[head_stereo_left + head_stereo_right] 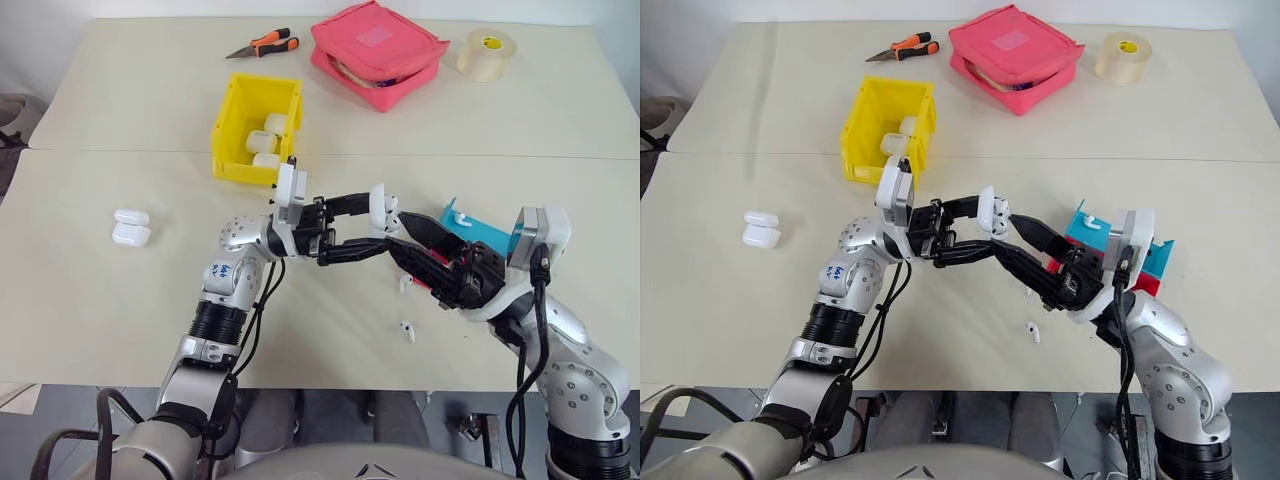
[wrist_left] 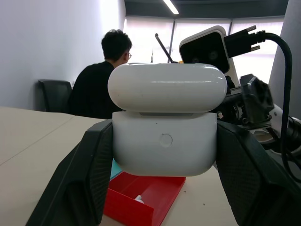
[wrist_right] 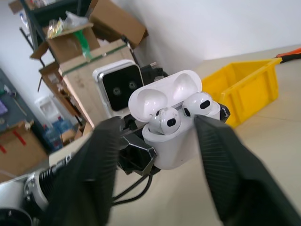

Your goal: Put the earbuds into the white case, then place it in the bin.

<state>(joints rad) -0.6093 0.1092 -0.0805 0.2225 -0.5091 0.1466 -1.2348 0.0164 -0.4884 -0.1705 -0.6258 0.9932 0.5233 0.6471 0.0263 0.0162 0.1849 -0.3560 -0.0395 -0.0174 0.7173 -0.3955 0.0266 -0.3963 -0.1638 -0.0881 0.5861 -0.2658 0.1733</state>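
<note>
Left gripper (image 1: 352, 227): clamped on the white case (image 2: 164, 143), held above mid-table, lid hinged up. Two earbuds (image 3: 168, 119) seated in the case. Right gripper (image 3: 155, 136): fingers spread wide either side of the case, gripping nothing. Bin (image 1: 228, 122): far of the grippers, several cases inside. One more case (image 1: 131, 227) at left. Two loose earbuds (image 1: 407, 330) on the table near the right arm, beside the red-and-teal tray (image 1: 480, 236). Pink pouch (image 1: 378, 50), tape roll (image 1: 487, 53) and pliers (image 1: 264, 44) along the far edge.
</note>
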